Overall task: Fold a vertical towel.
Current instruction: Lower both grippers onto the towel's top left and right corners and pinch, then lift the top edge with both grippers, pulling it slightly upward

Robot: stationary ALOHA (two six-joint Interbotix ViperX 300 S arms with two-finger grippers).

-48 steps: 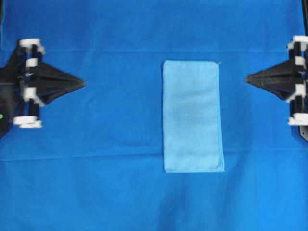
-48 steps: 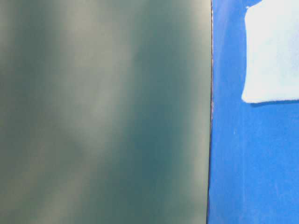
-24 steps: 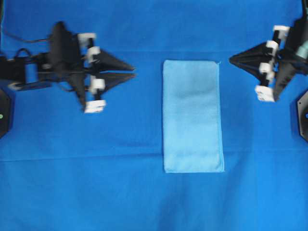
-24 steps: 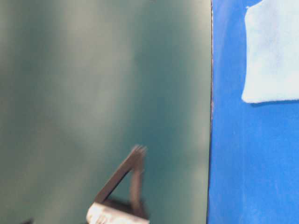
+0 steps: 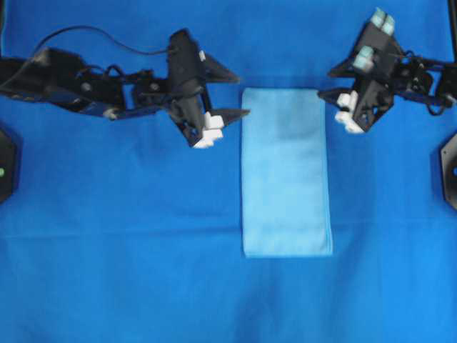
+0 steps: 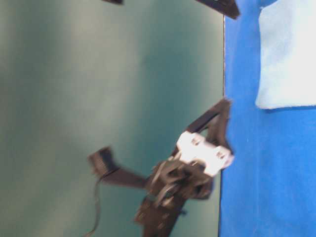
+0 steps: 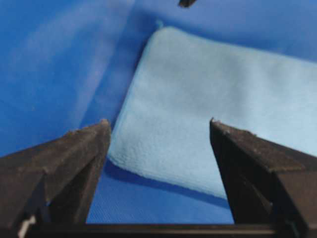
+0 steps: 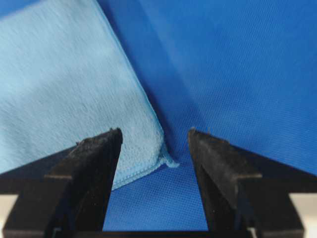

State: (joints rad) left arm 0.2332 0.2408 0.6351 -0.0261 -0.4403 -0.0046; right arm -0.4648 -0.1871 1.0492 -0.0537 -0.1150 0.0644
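Observation:
The light sky-blue towel (image 5: 285, 171) lies flat and lengthwise on the deep-blue tablecloth (image 5: 143, 250), a little right of the middle. My left gripper (image 5: 243, 94) is open and empty at the towel's far left corner. In the left wrist view (image 7: 158, 121) its jaws frame that corner of the towel (image 7: 208, 94). My right gripper (image 5: 325, 82) is open and empty at the far right corner. In the right wrist view (image 8: 153, 131) the stitched corner of the towel (image 8: 64, 84) lies between the jaws. The table-level view shows the towel's end (image 6: 289, 54) and parts of both arms beside it.
Black arm bases sit at the left edge (image 5: 3, 171) and the right edge (image 5: 450, 171) of the table. A cable (image 5: 107, 34) loops above the left arm. A blurred grey-green surface (image 6: 98, 98) fills the left of the table-level view.
Both arms have swung in from the table's sides to the towel's far corners, with their jaws opened. The towel has not moved.

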